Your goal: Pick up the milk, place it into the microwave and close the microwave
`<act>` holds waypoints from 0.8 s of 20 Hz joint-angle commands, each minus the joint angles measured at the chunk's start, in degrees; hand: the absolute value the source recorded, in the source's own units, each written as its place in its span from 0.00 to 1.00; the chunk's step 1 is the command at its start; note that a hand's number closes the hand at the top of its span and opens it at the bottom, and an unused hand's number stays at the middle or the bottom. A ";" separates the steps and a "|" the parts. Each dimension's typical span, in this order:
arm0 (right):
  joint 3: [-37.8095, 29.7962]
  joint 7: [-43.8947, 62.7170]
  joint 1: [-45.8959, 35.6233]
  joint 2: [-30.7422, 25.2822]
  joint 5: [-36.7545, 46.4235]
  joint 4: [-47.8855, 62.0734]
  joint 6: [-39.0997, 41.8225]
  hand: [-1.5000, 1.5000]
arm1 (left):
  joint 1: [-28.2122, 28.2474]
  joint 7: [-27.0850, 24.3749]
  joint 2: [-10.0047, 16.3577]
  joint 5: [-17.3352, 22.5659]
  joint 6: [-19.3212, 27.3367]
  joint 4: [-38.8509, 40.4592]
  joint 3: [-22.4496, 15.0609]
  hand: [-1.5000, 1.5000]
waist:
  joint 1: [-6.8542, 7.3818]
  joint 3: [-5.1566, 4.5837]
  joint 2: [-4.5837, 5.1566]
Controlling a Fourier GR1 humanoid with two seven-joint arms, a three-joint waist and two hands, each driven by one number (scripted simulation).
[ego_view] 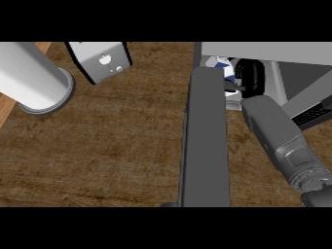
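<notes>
Right hand (250, 78) looks wrapped round the milk (221, 63) at the microwave (290, 51) mouth; letting go crooked could tip it against the door (206, 141).

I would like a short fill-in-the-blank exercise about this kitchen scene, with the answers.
1. The dark grey microwave door stands ___.
2. The ___ robot hand grips the white and blue milk carton.
3. The tall white cylinder stands at the view's upper ___.
Missing words: open; right; left.
</notes>
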 commanded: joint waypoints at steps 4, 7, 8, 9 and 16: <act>-1.28 0.95 -1.03 -4.00 -0.29 1.62 -1.32 1.00 | -2.93 0.21 0.85 -0.11 -0.27 0.94 -0.05 0.00 | 0.72 0.07 0.76; -1.52 -0.37 1.05 -4.35 -0.35 1.99 -1.16 1.00 | -2.10 0.13 -0.16 -1.43 0.43 0.77 -0.74 0.00 | 1.27 0.18 1.02; -0.96 0.54 1.13 -5.83 0.28 2.96 0.52 1.00 | -2.13 1.16 -0.32 -1.05 0.18 1.06 -1.48 0.00 | 0.88 0.15 0.92; -1.26 -0.95 2.63 -4.68 0.02 2.64 -0.76 1.00 | -2.67 0.32 -0.11 -0.93 -0.05 2.51 -0.88 0.00 | 0.95 0.14 1.04; -0.20 2.16 1.20 -6.22 1.54 4.36 -3.37 1.00 | -5.27 0.95 0.27 -1.28 -0.20 4.47 -1.60 0.00 | 2.08 0.13 1.69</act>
